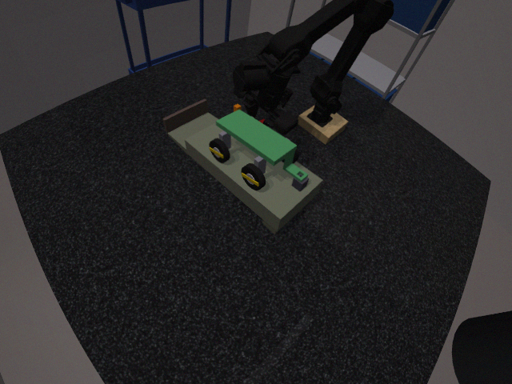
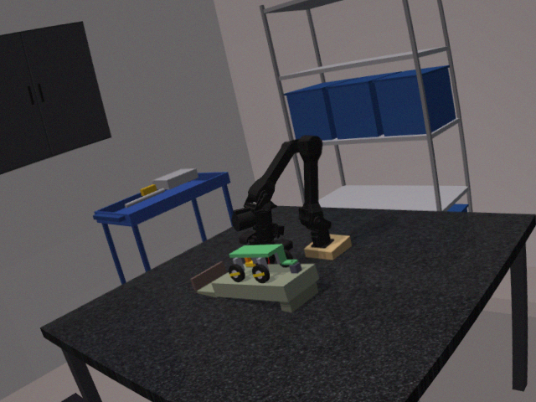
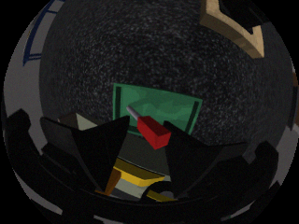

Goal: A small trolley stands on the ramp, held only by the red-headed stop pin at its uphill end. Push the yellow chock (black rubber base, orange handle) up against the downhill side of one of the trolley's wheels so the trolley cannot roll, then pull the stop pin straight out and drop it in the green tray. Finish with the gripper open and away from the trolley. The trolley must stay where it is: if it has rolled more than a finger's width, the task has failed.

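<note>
The green trolley [image 1: 256, 136] [image 2: 256, 250] stands on the ramp [image 1: 278, 205] [image 2: 249, 291], and the hole in its uphill tab shows no pin. The chock's orange handle [image 1: 237, 107] [image 3: 110, 182] stands up beyond the trolley. Its yellow body [image 3: 140, 176] lies close to a far-side wheel; contact is unclear. The green tray [image 3: 175, 111] lies beyond the ramp. The stop pin [image 3: 154, 133] is at the tray, its grey shaft over the tray floor and its red head towards the camera. My gripper [image 3: 146, 122] is partly open low over the tray, its fingers apart on either side of the red head.
A brown end board [image 1: 186, 114] [image 2: 208, 275] stands at the ramp's downhill end. The arm's wooden base block [image 1: 324, 128] [image 2: 329, 249] [image 3: 234, 30] is behind the ramp. In the top and exterior views the trolley and arm hide the tray.
</note>
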{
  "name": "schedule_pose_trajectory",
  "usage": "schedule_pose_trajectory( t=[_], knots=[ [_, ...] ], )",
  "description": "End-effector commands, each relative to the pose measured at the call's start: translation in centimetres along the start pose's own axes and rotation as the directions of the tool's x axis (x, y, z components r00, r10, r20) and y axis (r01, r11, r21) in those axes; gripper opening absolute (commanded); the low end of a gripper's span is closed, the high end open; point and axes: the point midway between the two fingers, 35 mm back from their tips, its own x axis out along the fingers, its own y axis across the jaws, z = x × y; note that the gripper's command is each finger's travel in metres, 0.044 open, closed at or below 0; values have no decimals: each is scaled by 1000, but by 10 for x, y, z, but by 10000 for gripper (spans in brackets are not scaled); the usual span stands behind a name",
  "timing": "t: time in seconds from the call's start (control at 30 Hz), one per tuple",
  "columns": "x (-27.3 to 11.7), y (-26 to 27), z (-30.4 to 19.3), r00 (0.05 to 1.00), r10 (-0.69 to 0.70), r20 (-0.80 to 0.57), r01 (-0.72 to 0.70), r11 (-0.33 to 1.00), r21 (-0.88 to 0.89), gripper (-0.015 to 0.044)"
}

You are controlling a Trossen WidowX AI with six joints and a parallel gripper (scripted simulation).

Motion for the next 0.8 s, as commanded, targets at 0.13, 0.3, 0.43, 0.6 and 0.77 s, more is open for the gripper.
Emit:
schedule_pose_trajectory(
  t=[0.13, 0.3, 0.43, 0.6, 0.77],
  knots=[
    [3, -5, 0, 1000, 6, 0, -6, 1000, 2, 190],
    [5, -8, 0, 1000, 6, 0, -6, 1000, 2, 190],
    [6, -11, 0, 1000, 5, 0, -5, 1000, 2, 190],
    [8, -14, 0, 1000, 5, 0, -5, 1000, 2, 190],
    [10, -17, 0, 1000, 5, 0, -5, 1000, 2, 190]
  ],
)
